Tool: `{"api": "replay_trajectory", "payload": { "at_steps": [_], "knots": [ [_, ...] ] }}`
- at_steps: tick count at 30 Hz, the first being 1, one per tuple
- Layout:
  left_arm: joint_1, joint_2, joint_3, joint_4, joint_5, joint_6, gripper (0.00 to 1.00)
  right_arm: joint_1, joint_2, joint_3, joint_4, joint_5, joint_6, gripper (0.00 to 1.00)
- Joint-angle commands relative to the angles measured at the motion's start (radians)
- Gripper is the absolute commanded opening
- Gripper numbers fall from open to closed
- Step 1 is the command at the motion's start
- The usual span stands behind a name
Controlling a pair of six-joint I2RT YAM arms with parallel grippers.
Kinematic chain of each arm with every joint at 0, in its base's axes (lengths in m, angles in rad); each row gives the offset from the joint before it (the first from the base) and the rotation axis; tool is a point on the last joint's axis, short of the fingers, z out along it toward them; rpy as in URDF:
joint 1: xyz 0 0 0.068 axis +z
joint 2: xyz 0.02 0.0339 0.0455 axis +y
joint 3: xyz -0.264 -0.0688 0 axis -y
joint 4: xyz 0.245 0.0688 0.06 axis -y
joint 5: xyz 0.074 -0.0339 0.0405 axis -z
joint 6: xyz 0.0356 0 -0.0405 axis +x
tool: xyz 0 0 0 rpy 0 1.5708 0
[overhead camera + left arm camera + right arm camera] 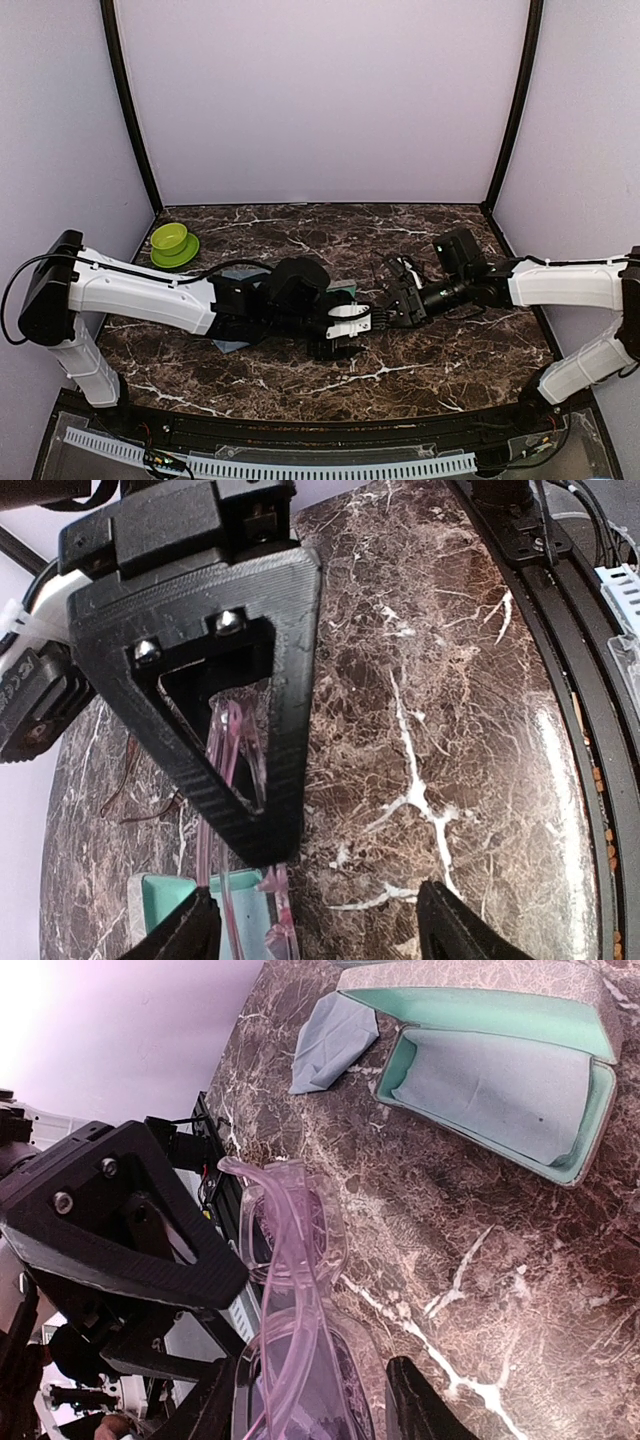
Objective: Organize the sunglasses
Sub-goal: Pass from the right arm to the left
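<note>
My right gripper is shut on the pink-purple sunglasses and holds them folded above the marble table, lenses toward the camera. In the top view it meets my left gripper at the table's middle. My left gripper is open, its fingers wide apart, and the tip of the pink sunglasses shows between them. The right gripper's black triangular finger fills the left wrist view. An open grey case with teal lining holds a light blue cloth. The dark-framed pair is partly in view.
A second light blue cloth lies loose on the table beside the case. A green bowl on a green plate stands at the back left. A blue-grey object lies under the left arm. The table's black front rail runs nearby.
</note>
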Motion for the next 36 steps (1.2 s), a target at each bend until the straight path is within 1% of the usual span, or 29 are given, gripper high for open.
{"api": "replay_trajectory", "payload": {
  "at_steps": [1, 4, 6, 9, 12, 18, 22, 28, 36],
  "knots": [
    [-0.003, -0.107, -0.056, 0.057, 0.066, -0.001, 0.69, 0.001, 0.015, 0.004, 0.031, -0.007, -0.007, 0.29],
    [-0.002, -0.136, -0.083, 0.095, 0.044, -0.009, 0.69, 0.001, 0.019, 0.006, 0.038, -0.014, -0.004, 0.29],
    [-0.002, -0.133, -0.086, 0.098, 0.011, 0.010, 0.72, 0.001, 0.019, 0.009, 0.038, -0.015, -0.003, 0.29],
    [-0.003, -0.088, -0.062, 0.067, -0.039, 0.049, 0.76, 0.001, 0.018, 0.012, 0.039, -0.017, 0.001, 0.29],
    [-0.002, -0.047, -0.028, 0.016, -0.077, 0.053, 0.78, 0.003, 0.014, 0.008, 0.039, -0.017, 0.004, 0.29],
    [-0.002, -0.001, -0.009, 0.022, -0.110, 0.048, 0.79, 0.004, 0.009, -0.002, 0.057, -0.021, 0.016, 0.29],
    [-0.003, 0.037, -0.002, 0.045, -0.160, 0.054, 0.75, 0.006, 0.009, -0.009, 0.067, -0.023, 0.020, 0.29],
    [-0.003, 0.082, 0.025, 0.047, -0.186, 0.048, 0.68, 0.007, 0.007, -0.015, 0.072, -0.023, 0.024, 0.29],
    [-0.003, 0.096, 0.031, 0.077, -0.262, 0.052, 0.58, 0.007, 0.015, -0.021, 0.078, -0.029, 0.026, 0.30]
  ]
}}
